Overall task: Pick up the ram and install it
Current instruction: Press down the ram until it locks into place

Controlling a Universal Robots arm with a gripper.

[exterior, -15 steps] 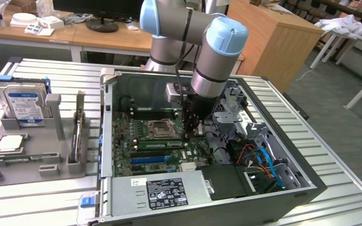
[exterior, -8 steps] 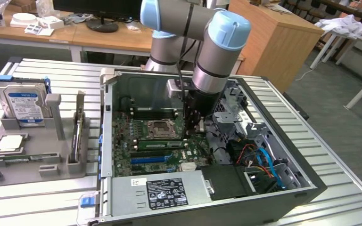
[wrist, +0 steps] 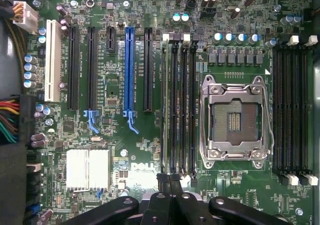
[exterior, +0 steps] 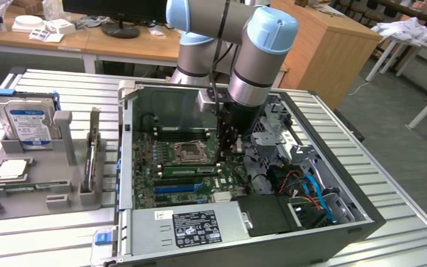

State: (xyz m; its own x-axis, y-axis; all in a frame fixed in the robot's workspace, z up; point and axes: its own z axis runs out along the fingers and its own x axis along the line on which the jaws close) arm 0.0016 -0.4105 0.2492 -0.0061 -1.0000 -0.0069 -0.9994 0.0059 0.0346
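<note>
Inside the open computer case [exterior: 124,167], which lies on its side on a slatted metal table [exterior: 50,239], the robot arm is reached down over the motherboard [wrist: 145,150]. The gripper [exterior: 234,146] is seen in the exterior view just beside the CPU socket [exterior: 187,151], on the exterior view's right of it. Its fingers [wrist: 165,182] are pressed together, with nothing pinched between them that can be made out.

The ram [exterior: 187,169] is found on the motherboard, standing on edge in the bank of memory slots next to the socket. In the wrist view the ram [wrist: 164,105] is shown edge-on as a thin pale strip in the slot of that bank farthest from the CPU socket [wrist: 235,117]. The closed gripper [wrist: 170,181] is placed right at one end of the stick. Whether the tips are touching it, and whether the stick is fully seated, cannot be told.

A blue expansion slot [wrist: 129,70] and a ribbed silver heatsink [wrist: 87,169] are seen on the far side of the ram from the socket. At the near end of the case a labelled power supply [exterior: 191,225] is mounted. Well apart from the case, towards the exterior view's left, a silver blue-labelled hard drive [exterior: 28,119] is held upright in a grey tray [exterior: 20,194].
</note>
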